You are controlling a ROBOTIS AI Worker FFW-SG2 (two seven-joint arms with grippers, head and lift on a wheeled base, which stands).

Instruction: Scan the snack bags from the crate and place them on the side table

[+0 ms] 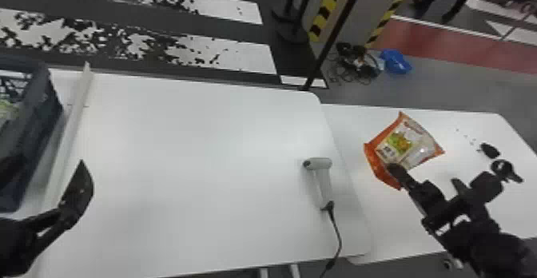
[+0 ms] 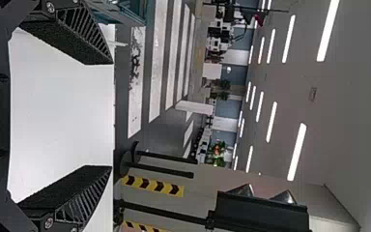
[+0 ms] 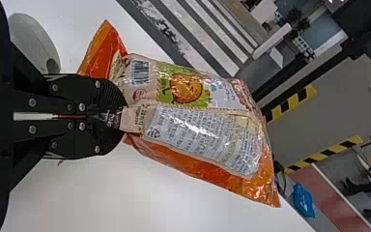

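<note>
Right claw [image 1: 397, 171] pinches the edge of an orange snack bag [image 1: 411, 141] over the side table [image 1: 475, 127], with the bag inside the tabletop's far and right edges. Near the seam where the two tops meet sits the scanner [image 1: 323, 181], its cord [image 1: 337, 233] running off the near edge, and a broad span of main table [image 1: 199, 149] stretches from it to the left claw [image 1: 52, 161], fingers wide apart by the crate [image 1: 38, 109].

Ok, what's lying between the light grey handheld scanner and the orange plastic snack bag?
Only bare tabletop between scanner and bag: the white main table, then the white side table, in the head view.
</note>
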